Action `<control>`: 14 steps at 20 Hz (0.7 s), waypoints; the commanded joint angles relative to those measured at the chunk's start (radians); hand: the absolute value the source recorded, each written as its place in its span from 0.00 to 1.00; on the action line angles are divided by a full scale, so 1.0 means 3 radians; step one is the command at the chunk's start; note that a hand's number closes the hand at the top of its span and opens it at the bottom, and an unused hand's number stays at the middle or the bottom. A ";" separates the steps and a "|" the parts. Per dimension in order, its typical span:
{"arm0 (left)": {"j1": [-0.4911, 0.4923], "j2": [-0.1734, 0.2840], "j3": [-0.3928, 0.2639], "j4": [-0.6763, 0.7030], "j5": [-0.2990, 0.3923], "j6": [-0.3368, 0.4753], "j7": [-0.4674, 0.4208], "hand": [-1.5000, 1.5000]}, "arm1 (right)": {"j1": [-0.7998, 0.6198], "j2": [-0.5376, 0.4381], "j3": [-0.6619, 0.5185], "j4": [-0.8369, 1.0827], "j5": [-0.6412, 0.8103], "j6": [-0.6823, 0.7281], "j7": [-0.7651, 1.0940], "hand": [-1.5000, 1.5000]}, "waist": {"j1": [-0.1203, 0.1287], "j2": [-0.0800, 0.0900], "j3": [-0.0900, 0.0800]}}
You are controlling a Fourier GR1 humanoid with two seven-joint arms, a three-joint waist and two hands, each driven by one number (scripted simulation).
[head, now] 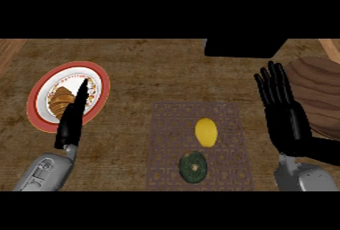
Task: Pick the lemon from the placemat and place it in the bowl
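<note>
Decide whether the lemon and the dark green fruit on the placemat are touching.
Apart. The head view shows a strip of placemat between the lemon and the green fruit.

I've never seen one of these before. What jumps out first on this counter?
A bright yellow lemon lies on the dark patterned placemat at centre, with a dark green fruit just below it. At left, a red-rimmed plate holds a croissant, with the left hand stretched flat over it. The right hand rests open at the right edge, fingers up.
</note>
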 commanded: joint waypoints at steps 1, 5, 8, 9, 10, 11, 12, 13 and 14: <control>0.0168 -0.0137 0.0067 -0.0020 0.0082 -0.0061 -0.0239 0.50 | -0.0165 0.0114 0.0294 0.0177 0.0373 -0.0168 0.0158 1.00 | -0.0058 -0.0041 0.0076; -0.0121 -0.0285 -0.0039 -0.0369 0.0232 -0.0212 -0.0211 0.50 | -0.0117 -0.0002 0.1006 0.0466 0.1065 -0.0353 0.0894 1.00 | 0.0015 -0.0048 0.0060; -0.0030 -0.0324 -0.0005 -0.0364 0.0344 -0.0247 -0.0213 0.50 | -0.0004 -0.0463 0.0695 0.0572 0.1911 -0.1033 0.0798 1.00 | -0.0187 -0.0114 0.0026; 0.0012 -0.0343 -0.0014 -0.0420 0.0394 -0.0296 -0.0235 0.50 | 0.0089 -0.0097 0.0723 0.0491 0.1957 -0.1415 0.0788 0.00 | -0.0167 -0.0103 0.0054; 0.0076 -0.0286 0.0047 -0.0431 0.0444 -0.0353 -0.0298 0.50 | 0.0297 0.0249 0.0802 0.0405 0.1935 -0.1690 0.0583 0.00 | -0.0154 -0.0087 0.0069; 0.0113 -0.0325 0.0027 -0.0453 0.0452 -0.0350 -0.0310 0.50 | 0.0381 0.0460 0.0920 0.0301 0.1991 -0.1861 0.0439 0.00 | -0.0141 -0.0080 0.0074; 0.0123 -0.0386 -0.0081 -0.0550 0.0378 -0.0305 -0.0284 0.50 | 0.0423 0.0623 0.1012 0.0393 0.1985 -0.2014 0.0199 0.00 | -0.0094 -0.0067 0.0083; 0.0178 -0.0305 0.0009 -0.0581 0.0453 -0.0387 -0.0316 0.50 | 0.0470 0.0630 0.1162 0.0256 0.2035 -0.2153 0.0162 0.00 | -0.0086 -0.0066 0.0080; 0.0122 -0.0304 0.0009 -0.0580 0.0440 -0.0394 -0.0268 0.50 | 0.0508 0.0635 0.1353 0.0249 0.2175 -0.2319 0.0054 0.00 | -0.0091 -0.0061 0.0080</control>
